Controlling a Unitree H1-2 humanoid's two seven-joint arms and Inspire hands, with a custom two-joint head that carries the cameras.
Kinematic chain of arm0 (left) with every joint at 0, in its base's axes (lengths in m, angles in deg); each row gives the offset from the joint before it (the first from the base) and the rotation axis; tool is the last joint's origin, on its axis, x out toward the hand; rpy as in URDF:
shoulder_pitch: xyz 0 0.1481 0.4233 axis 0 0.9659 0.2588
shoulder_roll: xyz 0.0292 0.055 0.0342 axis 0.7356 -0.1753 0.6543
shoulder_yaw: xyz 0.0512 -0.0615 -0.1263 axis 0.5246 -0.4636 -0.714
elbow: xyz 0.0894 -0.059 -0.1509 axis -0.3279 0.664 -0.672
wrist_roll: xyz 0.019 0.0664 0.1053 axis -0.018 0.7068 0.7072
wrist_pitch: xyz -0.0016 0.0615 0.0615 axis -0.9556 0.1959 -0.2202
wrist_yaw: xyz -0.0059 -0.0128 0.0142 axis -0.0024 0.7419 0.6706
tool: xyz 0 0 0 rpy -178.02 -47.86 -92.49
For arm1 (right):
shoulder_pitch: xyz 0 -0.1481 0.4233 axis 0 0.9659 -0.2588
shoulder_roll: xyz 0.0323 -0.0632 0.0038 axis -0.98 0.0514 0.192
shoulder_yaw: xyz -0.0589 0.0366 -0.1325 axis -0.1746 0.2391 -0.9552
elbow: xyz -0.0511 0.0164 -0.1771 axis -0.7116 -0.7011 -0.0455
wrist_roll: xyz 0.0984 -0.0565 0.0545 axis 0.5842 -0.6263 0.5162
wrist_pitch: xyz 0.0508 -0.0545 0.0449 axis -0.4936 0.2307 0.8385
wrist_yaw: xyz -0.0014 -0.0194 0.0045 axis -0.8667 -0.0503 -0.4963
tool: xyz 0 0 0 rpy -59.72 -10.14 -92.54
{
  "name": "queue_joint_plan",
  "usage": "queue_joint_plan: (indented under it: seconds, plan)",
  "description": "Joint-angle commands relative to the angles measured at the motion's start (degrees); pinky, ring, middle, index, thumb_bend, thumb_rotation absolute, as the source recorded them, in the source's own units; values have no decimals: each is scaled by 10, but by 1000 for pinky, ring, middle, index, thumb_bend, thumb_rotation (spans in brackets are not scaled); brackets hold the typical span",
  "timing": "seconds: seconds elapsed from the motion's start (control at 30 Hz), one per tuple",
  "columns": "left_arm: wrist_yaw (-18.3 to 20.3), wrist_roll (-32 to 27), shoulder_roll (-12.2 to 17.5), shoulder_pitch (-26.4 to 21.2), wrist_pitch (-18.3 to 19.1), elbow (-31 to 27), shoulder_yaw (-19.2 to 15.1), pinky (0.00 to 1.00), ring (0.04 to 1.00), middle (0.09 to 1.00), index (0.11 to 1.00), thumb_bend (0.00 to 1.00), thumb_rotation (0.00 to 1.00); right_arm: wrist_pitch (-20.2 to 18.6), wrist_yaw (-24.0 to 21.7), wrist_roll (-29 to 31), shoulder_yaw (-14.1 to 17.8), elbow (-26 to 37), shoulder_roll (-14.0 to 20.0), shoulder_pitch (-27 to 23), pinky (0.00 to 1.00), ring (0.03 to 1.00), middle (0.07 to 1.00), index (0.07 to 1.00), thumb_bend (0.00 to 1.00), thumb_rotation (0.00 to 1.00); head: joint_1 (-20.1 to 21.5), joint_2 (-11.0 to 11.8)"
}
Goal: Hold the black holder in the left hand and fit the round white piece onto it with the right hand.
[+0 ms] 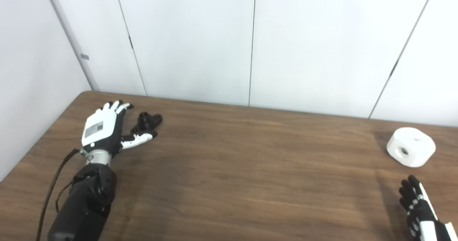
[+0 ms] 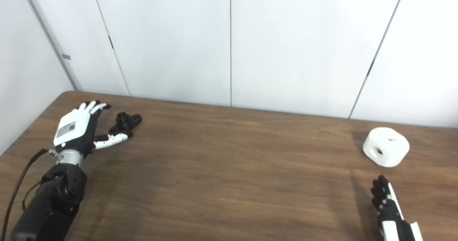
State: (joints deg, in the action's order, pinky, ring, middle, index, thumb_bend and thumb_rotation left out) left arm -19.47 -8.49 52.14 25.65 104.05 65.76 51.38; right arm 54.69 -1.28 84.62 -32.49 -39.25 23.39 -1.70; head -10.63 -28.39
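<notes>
The black holder (image 1: 147, 123) lies on the brown table at the far left, small and knobbly with round holes. My left hand (image 1: 103, 128) is moving, held flat, just left of it, fingers spread and open, its thumb reaching under the holder's near side. The round white piece (image 1: 410, 146), a chunky puck with holes in its top and side, sits at the far right. My right hand (image 1: 420, 207) is below it near the bottom right corner, fingers extended and apart, holding nothing, partly cut off by the picture's edge.
The wooden table (image 1: 250, 169) spans the whole view, with its far edge against white wall panels. A black cable (image 1: 53, 187) runs along my left forearm.
</notes>
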Motion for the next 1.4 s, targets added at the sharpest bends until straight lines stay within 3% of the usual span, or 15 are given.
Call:
queue_joint_plan:
  seconds: [0.0,0.2,0.57,0.87,1.37]
  plan:
    - [-23,7,23,-35,-4,8,1,1000,1000,948,838,911,594,18,-1,4,-4,-23,-4,17,988,971,967,967,635,972,0,-1]
    - [0,-3,20,-59,30,35,10,1000,1000,955,833,932,607,23,1,0,-5,-22,-4,18,971,966,959,966,628,970,2,-2]
    - [-20,-19,15,-86,57,83,21,1000,993,933,794,904,534,13,2,-5,-5,-12,-1,24,972,973,960,961,655,963,4,-6]
    - [-30,-40,17,-92,48,97,24,1000,989,907,718,898,451,9,5,-4,-4,-7,-6,25,960,965,954,957,648,954,7,-8]
    - [-25,-51,25,-97,48,119,44,1000,958,875,698,861,393,5,7,-5,-5,0,-9,28,937,960,953,955,657,951,9,-10]
